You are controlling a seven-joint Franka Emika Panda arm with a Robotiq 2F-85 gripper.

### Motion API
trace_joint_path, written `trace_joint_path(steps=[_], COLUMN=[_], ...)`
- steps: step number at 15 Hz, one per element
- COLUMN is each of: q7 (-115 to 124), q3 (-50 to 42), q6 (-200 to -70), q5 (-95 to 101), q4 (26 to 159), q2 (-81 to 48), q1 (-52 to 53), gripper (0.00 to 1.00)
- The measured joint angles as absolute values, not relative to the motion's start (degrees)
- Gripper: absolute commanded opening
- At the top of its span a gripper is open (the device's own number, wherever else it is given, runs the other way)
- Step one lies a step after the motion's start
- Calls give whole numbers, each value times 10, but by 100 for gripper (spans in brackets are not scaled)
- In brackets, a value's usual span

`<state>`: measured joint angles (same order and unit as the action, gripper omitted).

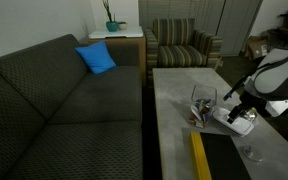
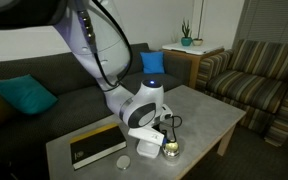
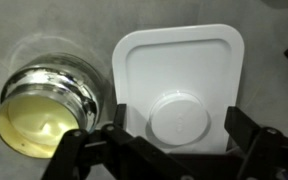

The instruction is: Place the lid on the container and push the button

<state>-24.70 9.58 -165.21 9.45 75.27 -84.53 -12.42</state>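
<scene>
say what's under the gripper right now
The white lid lies flat on the grey table under the gripper; the fingers cover its near corners. Whatever is beneath the lid itself cannot be seen.

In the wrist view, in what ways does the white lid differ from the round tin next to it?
Shape: the lid is a rounded rectangle; the tin is round. Surface: the lid is matte white; the tin is shiny metal, yellowish inside. Form: the lid is flat with a round disc on it; the tin has walls like a shallow cup. Both lie side by side on the grey table.
</scene>
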Motion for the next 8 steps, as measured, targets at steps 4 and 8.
trace_joint_path(steps=[4, 8], q7=[-246, -246], q3=[100, 100], q6=[-1652, -1652], q5=[92, 91], q4=[753, 752], q2=[-845, -845], q1=[-125, -124], gripper=[100, 100])
